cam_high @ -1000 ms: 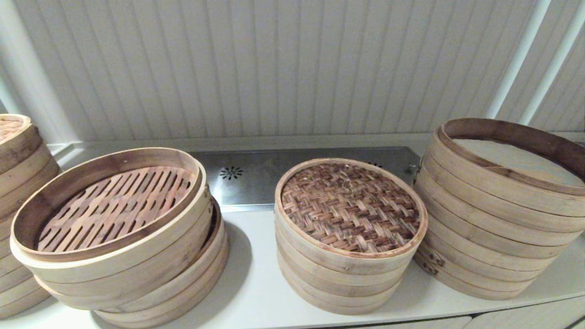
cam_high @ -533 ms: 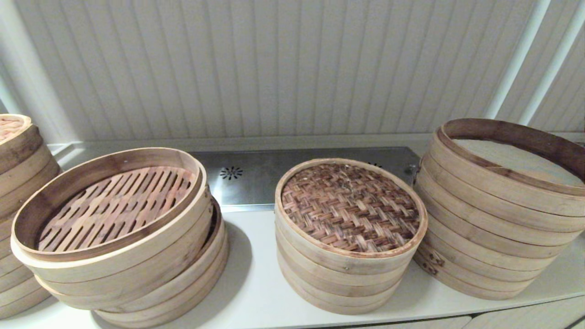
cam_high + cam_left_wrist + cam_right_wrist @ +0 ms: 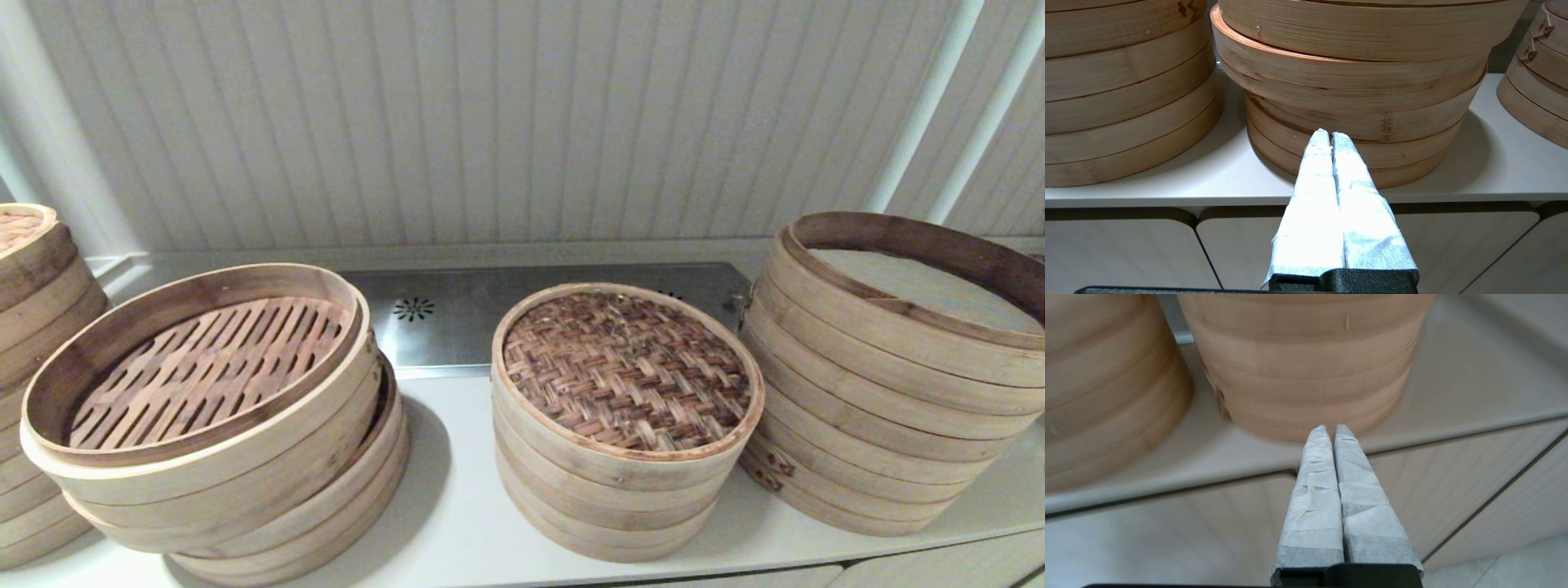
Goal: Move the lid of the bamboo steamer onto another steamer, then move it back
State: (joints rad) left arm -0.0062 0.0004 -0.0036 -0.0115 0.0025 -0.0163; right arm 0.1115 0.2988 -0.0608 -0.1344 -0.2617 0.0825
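The bamboo steamer lid (image 3: pixel 624 371), with its dark herringbone weave and pale rim, lies on the short steamer at the middle of the counter. To its right stands the other steamer (image 3: pixel 890 392), tall, with a dark top rim and no lid; the right wrist view also shows this tall steamer (image 3: pixel 1306 367). Neither gripper appears in the head view. My left gripper (image 3: pixel 1329 136) is shut and empty, low before the counter edge, facing the slatted basket stack (image 3: pixel 1355 81). My right gripper (image 3: pixel 1333 430) is shut and empty too, in front of the tall steamer.
A wide basket with a slatted floor (image 3: pixel 204 367) sits askew on its stack at the left. Another stack (image 3: pixel 24 327) stands at the far left. A metal panel (image 3: pixel 457 314) lies behind. Cabinet fronts (image 3: pixel 1126 249) run below the counter edge.
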